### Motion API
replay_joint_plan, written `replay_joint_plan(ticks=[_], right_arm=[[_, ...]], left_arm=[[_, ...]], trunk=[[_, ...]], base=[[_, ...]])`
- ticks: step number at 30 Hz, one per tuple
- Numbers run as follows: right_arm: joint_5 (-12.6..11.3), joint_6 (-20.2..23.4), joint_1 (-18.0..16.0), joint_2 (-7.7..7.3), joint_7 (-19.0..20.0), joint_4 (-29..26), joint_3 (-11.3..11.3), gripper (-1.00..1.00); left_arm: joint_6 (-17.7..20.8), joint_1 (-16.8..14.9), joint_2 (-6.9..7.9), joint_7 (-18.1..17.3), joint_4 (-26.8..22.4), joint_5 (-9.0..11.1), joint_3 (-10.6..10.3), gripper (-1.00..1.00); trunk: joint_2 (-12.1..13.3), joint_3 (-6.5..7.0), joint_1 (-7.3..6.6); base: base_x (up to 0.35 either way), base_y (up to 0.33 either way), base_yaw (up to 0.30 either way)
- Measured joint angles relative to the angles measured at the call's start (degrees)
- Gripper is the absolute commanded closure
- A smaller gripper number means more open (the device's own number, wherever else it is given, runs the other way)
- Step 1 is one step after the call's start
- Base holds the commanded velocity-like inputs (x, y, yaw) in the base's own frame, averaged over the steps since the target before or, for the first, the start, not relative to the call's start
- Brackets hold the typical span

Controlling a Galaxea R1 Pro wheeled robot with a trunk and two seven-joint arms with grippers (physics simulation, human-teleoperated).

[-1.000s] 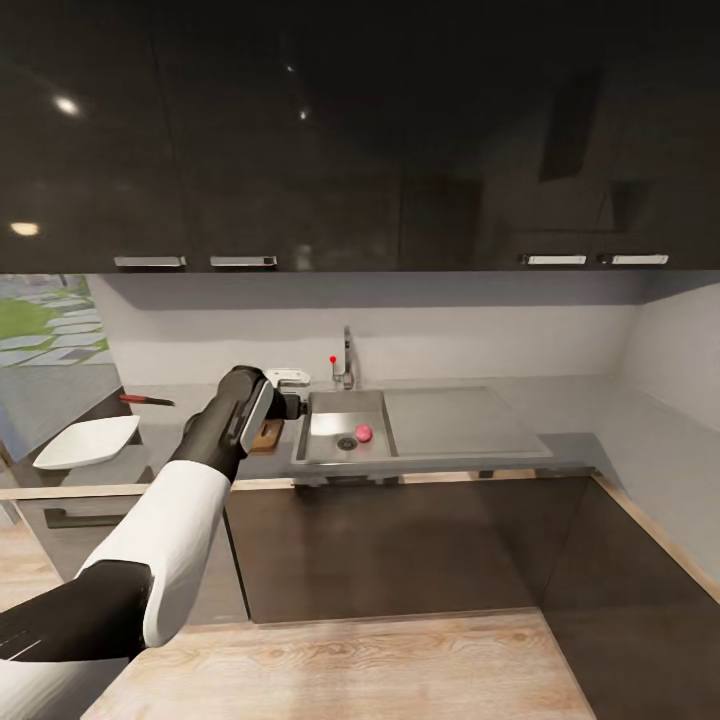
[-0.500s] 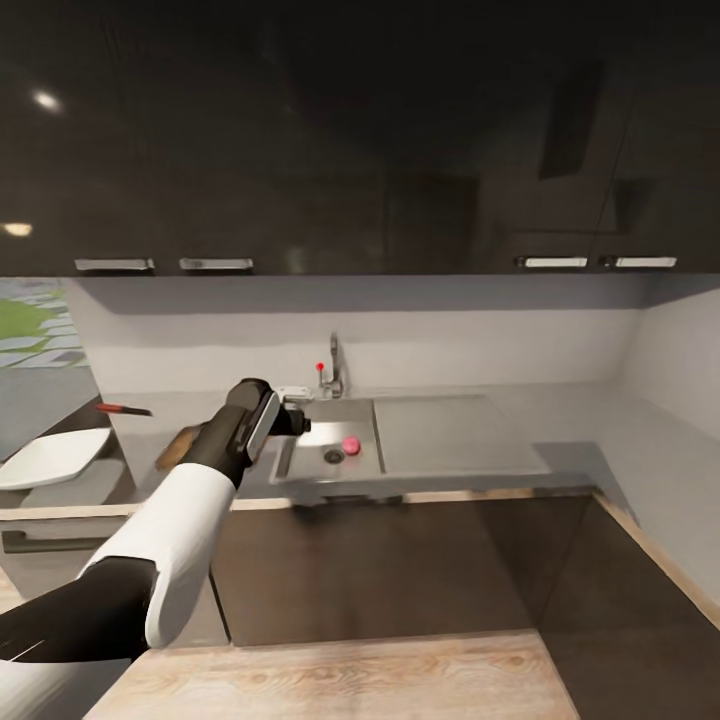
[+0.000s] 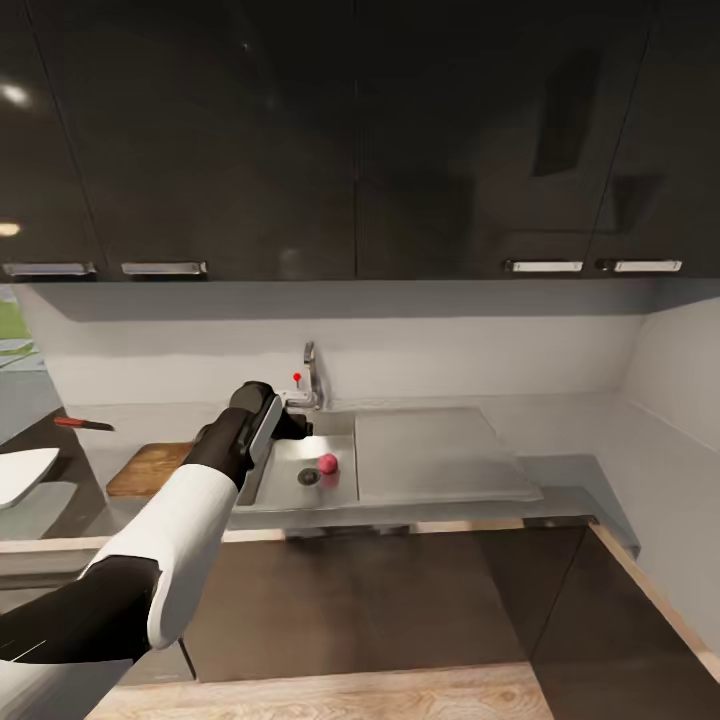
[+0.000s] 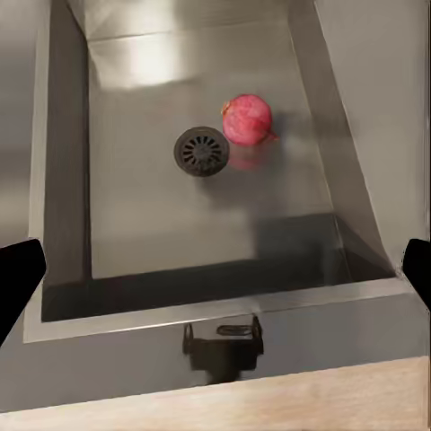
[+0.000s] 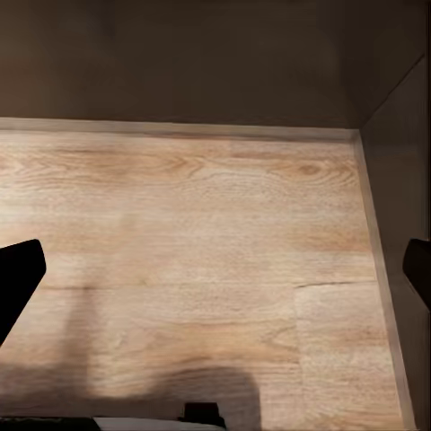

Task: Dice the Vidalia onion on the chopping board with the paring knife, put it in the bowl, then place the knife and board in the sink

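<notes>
Kitchen corner: long grey counter point(image 3: 580, 430) under glossy dark wall cabinets point(image 3: 360, 140), pale backsplash behind, wood floor point(image 5: 197, 242) below dark base fronts. Steel sink point(image 3: 262, 480) set in the slab, flat drainer point(image 3: 430, 455) to its right, chrome tap point(image 3: 310, 375) with red knob at the back rim. Vidalia onion point(image 4: 247, 119) on the basin floor, just beside the round drain point(image 4: 201, 151). Left of the sink, chopping board point(image 3: 148, 468); farther left, paring knife point(image 3: 84, 424) and white bowl point(image 3: 20, 472) at the frame edge. Left gripper point(image 4: 215, 269) above the basin's near edge, fingers spread wide, empty. Right gripper point(image 5: 215, 269) low over the floor, likewise wide and empty. Open floor along the cabinets. No legible writing.
</notes>
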Motion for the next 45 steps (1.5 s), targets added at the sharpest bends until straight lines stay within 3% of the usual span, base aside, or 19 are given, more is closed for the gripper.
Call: replay_joint_plan(ticks=[7,10,11,14,25,28,29,31,45], right_arm=[[-0.1,1.38,0.0,0.1,-0.04,0.08,0.0,-1.0],[-0.4,5.23,0.01,0.19,0.09,0.1,-0.01,-1.0],[-0.61,9.67,0.01,0.2,0.8,0.06,-0.01,-1.0],[-0.64,12.09,0.0,0.22,1.75,0.05,0.01,-1.0],[-0.67,13.3,0.0,0.33,1.98,0.04,0.01,-1.0],[-0.7,13.35,0.0,0.31,1.97,0.07,0.01,-1.0],[-0.71,13.43,0.0,0.28,1.95,0.1,0.0,-1.0],[-0.71,13.68,0.0,0.25,1.94,0.11,-0.01,-1.0],[-0.75,15.51,0.02,0.23,1.88,0.12,-0.06,-1.0]], left_arm=[[-0.46,0.0,0.12,0.04,2.42,0.02,0.03,-1.0],[-2.89,0.0,0.11,0.16,4.45,0.01,0.05,-1.0],[-5.18,0.0,0.08,0.27,6.53,0.03,0.07,-1.0],[-6.12,-0.01,0.08,0.33,7.58,0.02,0.08,-1.0],[-6.85,0.15,0.22,0.32,10.43,-0.02,0.07,-1.0],[-9.24,0.16,0.29,0.31,12.7,-0.05,0.09,-1.0],[-13.13,0.17,0.32,0.39,15.48,-0.02,0.08,-1.0],[-14.62,0.16,0.32,0.43,17.29,-0.04,0.08,-1.0],[-16.32,0.16,0.33,0.37,20.9,-0.06,0.07,-1.0]], trunk=[[0.0,0.0,0.0],[0.0,0.0,-0.01],[0.01,-0.01,0.0],[0.0,0.0,0.02],[0.0,0.0,0.03],[0.0,0.0,0.03],[0.01,-0.01,0.03],[0.0,0.0,0.03],[-0.01,0.0,0.01]], base=[[0.274,-0.171,0.0],[0.298,-0.032,0.0],[0.248,-0.01,0.0],[0.12,-0.004,0.0],[0.02,-0.001,0.0],[0.001,0.0,0.0],[0.0,0.0,0.0],[0.0,0.0,0.0],[0.023,-0.001,0.0]])
